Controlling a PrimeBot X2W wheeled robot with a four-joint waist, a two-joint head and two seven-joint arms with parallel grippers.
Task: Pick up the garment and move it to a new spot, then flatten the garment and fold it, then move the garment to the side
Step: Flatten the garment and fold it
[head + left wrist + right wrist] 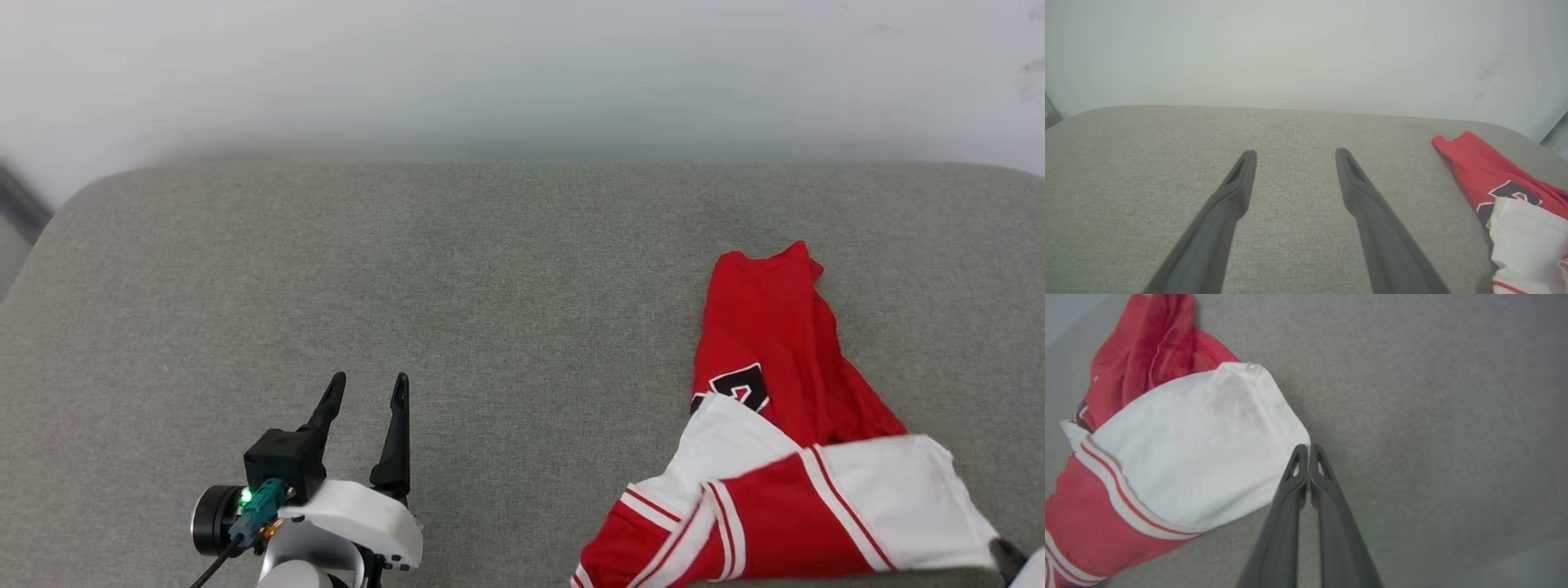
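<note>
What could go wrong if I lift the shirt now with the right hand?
1. The right hand is shut at the very edge of the white sleeve; whether it holds cloth is unclear, so it may slip free.
2. The garment lies bunched, so lifting by one sleeve would likely leave it twisted.
3. The left hand is open over bare cushion, too far to help quickly.

Light: bright, soft, even across the grey cushion [490, 269].
Shadows: faint, a thin dark rim beside the shirt [1188, 437].
Blur: wall [522, 65] hazy, wrist views slightly soft.
Edges: cushion line bows in the left wrist view.
</note>
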